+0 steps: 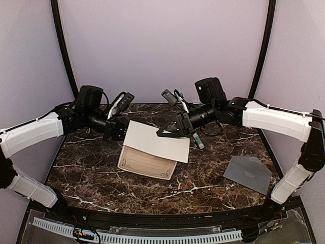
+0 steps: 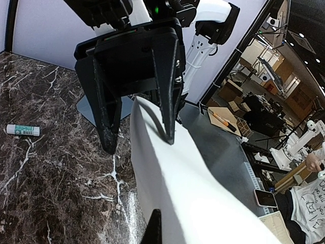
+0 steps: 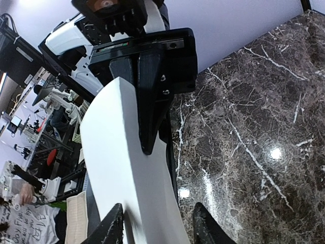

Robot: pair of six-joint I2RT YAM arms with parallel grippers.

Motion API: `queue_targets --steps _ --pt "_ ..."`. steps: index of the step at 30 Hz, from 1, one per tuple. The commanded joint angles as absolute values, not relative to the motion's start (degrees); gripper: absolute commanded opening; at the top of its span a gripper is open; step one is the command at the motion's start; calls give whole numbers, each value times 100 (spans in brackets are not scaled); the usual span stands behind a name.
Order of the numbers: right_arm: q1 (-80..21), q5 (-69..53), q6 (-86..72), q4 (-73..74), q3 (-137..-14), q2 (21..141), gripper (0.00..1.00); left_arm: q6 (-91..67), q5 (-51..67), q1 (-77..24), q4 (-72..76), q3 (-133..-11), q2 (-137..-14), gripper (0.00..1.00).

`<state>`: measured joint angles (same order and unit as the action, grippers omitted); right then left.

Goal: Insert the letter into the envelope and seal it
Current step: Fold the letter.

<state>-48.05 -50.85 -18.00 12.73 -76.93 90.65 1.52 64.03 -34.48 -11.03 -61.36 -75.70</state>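
The letter is held up over mid-table, folded over itself. Its white back faces up, and the bordered cream half shows beneath. My left gripper is shut on the fold's far-left edge; in the left wrist view only one fingertip shows against the white sheet. My right gripper stands at the far-right edge. Its fingers straddle the sheet with a gap left, so it is open. The grey envelope lies flat at the right, away from both grippers.
A glue stick lies on the marble just behind the right gripper, and the left wrist view shows it too. The table's front rim runs along the near side.
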Motion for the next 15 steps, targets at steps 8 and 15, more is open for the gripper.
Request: queue_targets --steps 8,15 --pt "-4965 -5566 -1644 1212 -7895 9332 26 366 6647 -3533 -1361 -6368 -7660 0" --pt "-4966 -5687 -1650 1137 -7900 9316 21 426 6767 -3554 -1474 -6400 -7724 0"
